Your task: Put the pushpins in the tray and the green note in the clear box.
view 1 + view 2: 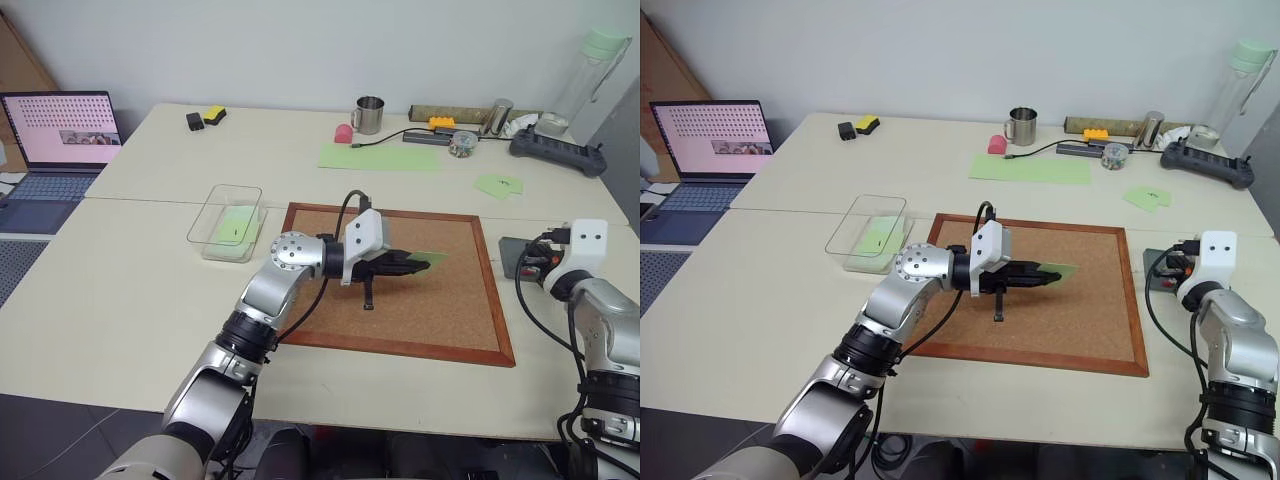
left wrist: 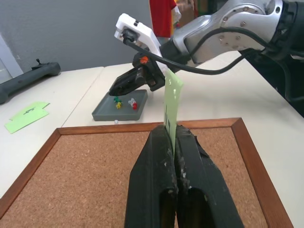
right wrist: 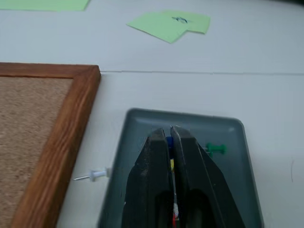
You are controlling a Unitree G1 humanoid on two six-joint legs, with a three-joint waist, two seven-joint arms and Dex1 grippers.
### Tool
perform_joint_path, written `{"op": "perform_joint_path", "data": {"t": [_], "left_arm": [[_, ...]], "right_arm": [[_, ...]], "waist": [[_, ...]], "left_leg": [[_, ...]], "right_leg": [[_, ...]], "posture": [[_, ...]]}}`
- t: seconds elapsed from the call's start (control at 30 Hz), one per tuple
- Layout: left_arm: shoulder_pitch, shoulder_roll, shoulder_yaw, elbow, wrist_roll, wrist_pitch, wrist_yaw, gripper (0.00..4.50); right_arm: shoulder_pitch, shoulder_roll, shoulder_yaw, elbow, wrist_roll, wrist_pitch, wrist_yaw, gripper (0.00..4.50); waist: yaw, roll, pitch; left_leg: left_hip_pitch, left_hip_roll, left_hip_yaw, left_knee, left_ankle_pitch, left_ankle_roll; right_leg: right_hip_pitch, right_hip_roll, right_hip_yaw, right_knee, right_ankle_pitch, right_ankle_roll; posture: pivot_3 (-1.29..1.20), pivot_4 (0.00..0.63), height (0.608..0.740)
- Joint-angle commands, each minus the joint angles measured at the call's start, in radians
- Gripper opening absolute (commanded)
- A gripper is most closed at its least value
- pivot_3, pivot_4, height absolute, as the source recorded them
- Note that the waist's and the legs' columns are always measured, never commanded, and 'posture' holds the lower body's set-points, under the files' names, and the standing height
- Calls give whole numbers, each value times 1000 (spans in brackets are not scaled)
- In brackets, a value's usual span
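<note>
Holding: your left gripper point(image 2: 173, 142) has its jaws pressed together on the green note point(image 2: 172, 102), pinching its lower edge; the thin sheet stands upright on edge over the cork board point(image 1: 440, 300).
Right gripper: it point(image 3: 170, 135) hangs over the tray point(image 3: 235, 156); you can see a thin slit between its black jaws, with scraps of blue, yellow and red in the gap, but whether it grips anything cannot be told.
Pushpins: one green pin point(image 3: 214, 148) lies in the tray; a whitish pin point(image 3: 95, 175) lies on the counter point(image 1: 130, 300), between the tray's wall and the board's wooden frame.
Tray: flat, dark grey, low-rimmed, just beside the board's right edge.
Clear box: transparent and round-cornered, it point(image 1: 226, 222) sits left of the board with a pale green sheet inside.
Counter: smooth cream top, two slabs meeting at a seam.
Room: a laptop point(image 1: 60, 140) stands far left, a steel mug point(image 1: 369, 115) at the back, against a plain grey wall.
</note>
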Motion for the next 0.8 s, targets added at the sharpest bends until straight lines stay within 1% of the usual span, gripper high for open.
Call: {"op": "perform_joint_path", "data": {"t": [0.03,0.13,0.17,0.23,0.27,0.3,0.37,0.43,0.5,0.57,0.7,0.8], "left_arm": [[10,1,-4,-23,3,-12,0,0],[17,1,-5,-35,-1,-1,-1,0],[18,2,-6,-36,-1,-1,-2,0],[16,1,-4,-36,-4,2,-1,0],[16,0,-3,-36,-6,5,-1,0],[13,-3,2,-37,-12,14,2,0],[10,-7,9,-38,-22,28,6,0],[5,-12,25,-45,-41,61,17,0],[-9,-19,64,-51,-77,121,44,0],[-24,-14,104,-57,-101,165,77,0],[-43,46,181,-47,-56,191,198,0],[-55,100,297,-44,-51,236,344,0]], "right_arm": [[-22,-30,-28,-2,23,-2,3,1079],[-23,-39,-36,4,33,-1,1,1793],[-22,-42,-37,3,34,-2,0,1926],[-18,-45,-41,-8,42,-10,1,2496],[-17,-45,-43,-14,46,-14,2,2630],[-12,-46,-46,-26,53,-26,8,2939],[-5,-49,-50,-42,63,-36,13,3338],[2,-51,-59,-66,75,-57,20,3338],[20,-67,-42,-119,81,-93,69,3338],[44,-77,-15,-200,119,-98,144,3338],[112,-115,62,-388,198,-58,283,3338],[119,-113,78,-500,284,-4,307,3338]], "waist": [[0,0,0],[0,0,0],[0,0,0],[0,0,0],[0,0,0],[0,0,0],[0,0,0],[0,0,0],[0,0,0],[0,0,0],[-6,0,0],[-4,0,0]], "left_leg": [[0,0,0,0,0,0],[0,0,0,0,0,0],[0,0,0,0,0,0],[0,0,0,0,0,0],[0,0,0,0,0,0],[0,0,0,0,0,0],[0,0,0,0,0,0],[0,0,0,0,0,0],[0,0,0,0,0,0],[0,0,0,0,0,0],[0,1,-1,0,0,0],[0,1,-2,0,0,0]], "right_leg": [[0,0,0,0,0,0],[0,0,0,0,0,0],[0,0,0,0,0,0],[0,0,0,0,0,0],[0,0,0,0,0,0],[0,0,0,0,0,0],[0,0,0,0,0,0],[0,0,0,0,0,0],[0,0,0,0,0,0],[0,0,0,0,0,0],[0,1,0,0,0,0],[0,1,-1,0,0,0]], "posture": [[0,150,740],[0,150,740],[0,150,740],[0,150,740],[0,150,740],[0,150,740],[0,150,740],[0,150,740],[0,150,740],[0,150,740],[0,150,740],[0,150,740]]}}
